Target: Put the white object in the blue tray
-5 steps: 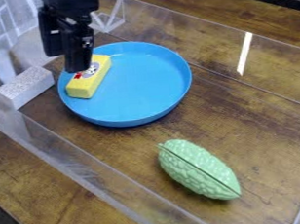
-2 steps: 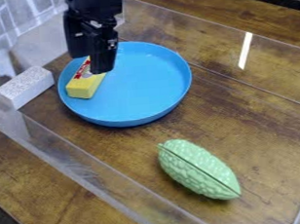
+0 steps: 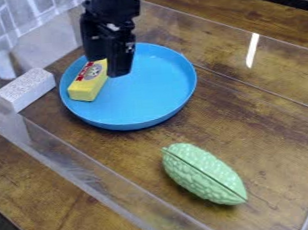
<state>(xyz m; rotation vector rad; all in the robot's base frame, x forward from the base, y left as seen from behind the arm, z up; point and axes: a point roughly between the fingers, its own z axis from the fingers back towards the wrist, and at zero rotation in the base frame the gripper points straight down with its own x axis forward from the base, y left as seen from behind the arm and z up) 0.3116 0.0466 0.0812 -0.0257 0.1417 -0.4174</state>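
Blue plastic dominates the view: the large round blue tray point(image 3: 162, 91) with a low raised rim sits on the dark wooden counter point(image 3: 271, 118) toward its far left part. Inside the tray, against its left rim, lies a yellow bar with a red-and-white label point(image 3: 88, 84). The black end effector point(image 3: 117, 66) hangs over the tray's left half, pointing down, just to the right of the yellow bar, and its fingers stand spread with nothing between them. The small whitish-grey speckled rectangular block point(image 3: 24, 88), the white object of the task, rests outside the tray, close to its left rim and near the counter's left edge, apart from the end effector. A green ridged oval object point(image 3: 203, 172) lies on the counter toward the near right corner, well apart from the tray. A clear plastic wall point(image 3: 67, 164) runs along the counter's near left side.
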